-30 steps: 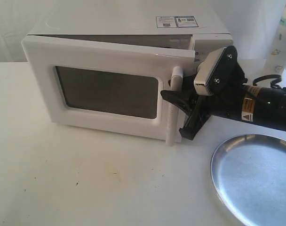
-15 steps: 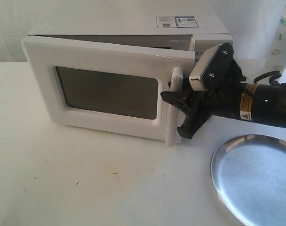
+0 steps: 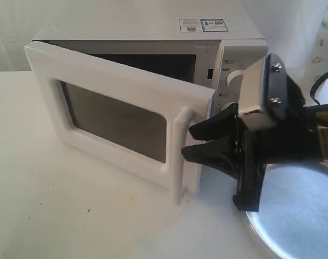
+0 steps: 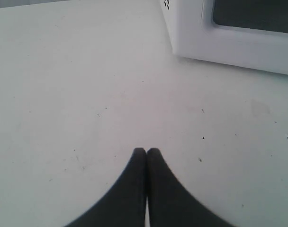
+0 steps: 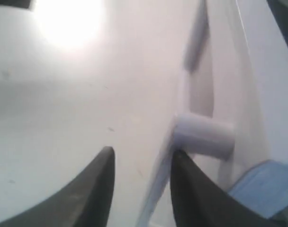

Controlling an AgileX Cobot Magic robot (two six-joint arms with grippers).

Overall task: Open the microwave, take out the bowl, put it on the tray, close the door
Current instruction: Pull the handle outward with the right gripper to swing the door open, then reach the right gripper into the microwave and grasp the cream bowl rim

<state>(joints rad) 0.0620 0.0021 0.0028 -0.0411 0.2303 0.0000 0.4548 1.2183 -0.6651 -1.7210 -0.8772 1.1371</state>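
Right gripper [image 3: 188, 141] lies level just to the right of the door's vertical bar handle [image 3: 177, 162], its two black fingers parted with bare table and part of the white bar showing in the gap, but it has hold of nothing. In the right wrist view one fingertip [image 5: 178, 158] sits right against the handle's short white post [image 5: 203, 135]; whether it presses on it I cannot tell.

The door [image 3: 115, 81] stands partly swung out from the white microwave [image 3: 153, 32], hinged on the left, its free edge toward the near right. A dark strip of the cavity [image 3: 148, 62] shows above the door, and the dark window [image 3: 115, 121] faces the near left. Two round dials [image 3: 235, 78] show on the right panel, and stickers [image 3: 203, 25] lie on top.

The silver tray [image 3: 304, 216] lies on the white table [image 3: 72, 205] at the near right, partly hidden by the right arm.

The left gripper [image 4: 146, 150] hangs over bare table near the microwave's corner, fingers pressed together and empty.
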